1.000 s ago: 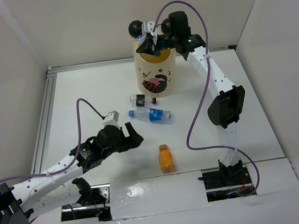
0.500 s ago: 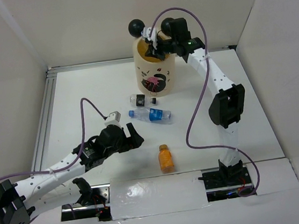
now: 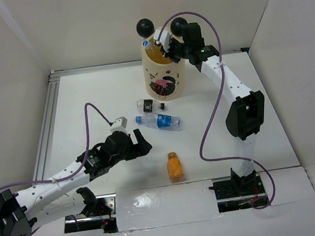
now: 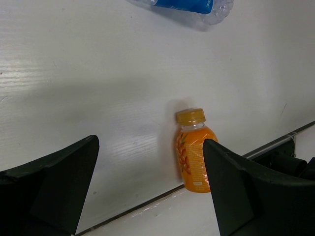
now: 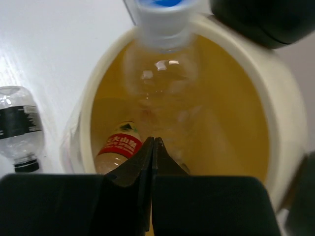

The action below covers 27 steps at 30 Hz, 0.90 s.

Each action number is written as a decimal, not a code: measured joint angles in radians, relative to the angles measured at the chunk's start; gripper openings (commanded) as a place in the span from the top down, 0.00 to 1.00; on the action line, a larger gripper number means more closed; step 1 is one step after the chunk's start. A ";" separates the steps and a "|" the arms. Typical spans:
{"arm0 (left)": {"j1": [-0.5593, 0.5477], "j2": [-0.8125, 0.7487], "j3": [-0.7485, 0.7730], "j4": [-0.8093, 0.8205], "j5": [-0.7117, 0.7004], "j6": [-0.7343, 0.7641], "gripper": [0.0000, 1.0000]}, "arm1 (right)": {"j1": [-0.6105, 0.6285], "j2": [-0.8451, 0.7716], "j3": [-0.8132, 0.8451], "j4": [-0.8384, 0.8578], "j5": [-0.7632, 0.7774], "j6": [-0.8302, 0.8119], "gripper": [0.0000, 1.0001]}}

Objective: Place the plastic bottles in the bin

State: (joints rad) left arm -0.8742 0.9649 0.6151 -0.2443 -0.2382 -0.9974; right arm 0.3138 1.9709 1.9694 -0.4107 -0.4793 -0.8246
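Note:
The cream bin (image 3: pixel 169 70) stands at the back middle. In the right wrist view its yellowish wall (image 5: pixel 231 103) holds a red-label bottle (image 5: pixel 118 146) and a clear blue-capped bottle (image 5: pixel 165 59) leaning against the rim. My right gripper (image 3: pixel 167 47) is shut and empty above the bin's right rim; it also shows in the right wrist view (image 5: pixel 153 143). On the table lie a black-label bottle (image 3: pixel 150 104), a blue-label bottle (image 3: pixel 159 120) and a short orange bottle (image 3: pixel 175 167). My left gripper (image 3: pixel 141 145) is open, left of the orange bottle (image 4: pixel 194 151), which shows beyond its fingers (image 4: pixel 74 169).
White walls enclose the table on three sides. A metal rail (image 3: pixel 45 122) runs along the left edge. A taped strip (image 3: pixel 164 200) lies at the near edge between the arm bases. Two black ball ears (image 3: pixel 145 26) stick up from the bin's rim.
My right gripper has drawn back to the right from over the bin's mouth, leaving more of the inside showing. My left gripper has shifted slightly lower.

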 measured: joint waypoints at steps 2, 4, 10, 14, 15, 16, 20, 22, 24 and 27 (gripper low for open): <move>0.000 0.000 0.000 0.001 0.000 0.000 0.01 | 0.005 -0.019 -0.016 0.021 0.029 -0.003 0.99; 0.000 0.000 0.000 0.002 0.000 0.000 0.01 | 0.006 -0.044 -0.040 0.040 0.037 -0.003 0.95; 0.000 0.000 0.000 0.006 0.000 0.000 0.01 | 0.005 -0.098 -0.032 0.044 -0.101 0.016 0.17; 0.000 0.013 0.003 0.010 -0.012 -0.004 0.01 | -0.016 -0.122 -0.020 0.044 -0.259 0.075 0.00; 0.002 0.028 0.010 0.005 -0.023 -0.014 0.01 | -0.025 -0.129 -0.020 0.045 -0.296 0.108 0.00; 0.009 0.052 0.027 -0.004 -0.037 -0.042 0.01 | -0.040 -0.135 -0.020 0.044 -0.334 0.145 0.00; 0.109 0.174 0.131 -0.066 -0.049 -0.247 0.01 | -0.106 -0.157 -0.020 -0.006 -0.456 0.222 0.49; 0.191 0.254 0.188 -0.073 -0.032 -0.354 0.01 | -0.137 -0.174 -0.040 -0.039 -0.499 0.229 0.95; 0.254 0.333 0.231 -0.068 0.002 -0.447 0.01 | -0.169 -0.224 -0.128 -0.066 -0.508 0.238 1.00; 0.293 0.455 0.290 -0.054 0.044 -0.544 0.01 | -0.200 -0.323 -0.292 -0.100 -0.506 0.229 0.79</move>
State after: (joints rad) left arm -0.5812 1.4204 0.9047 -0.2981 -0.1944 -1.5410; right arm 0.1135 1.6482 1.6775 -0.5110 -0.9852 -0.5953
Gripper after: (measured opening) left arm 0.992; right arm 0.110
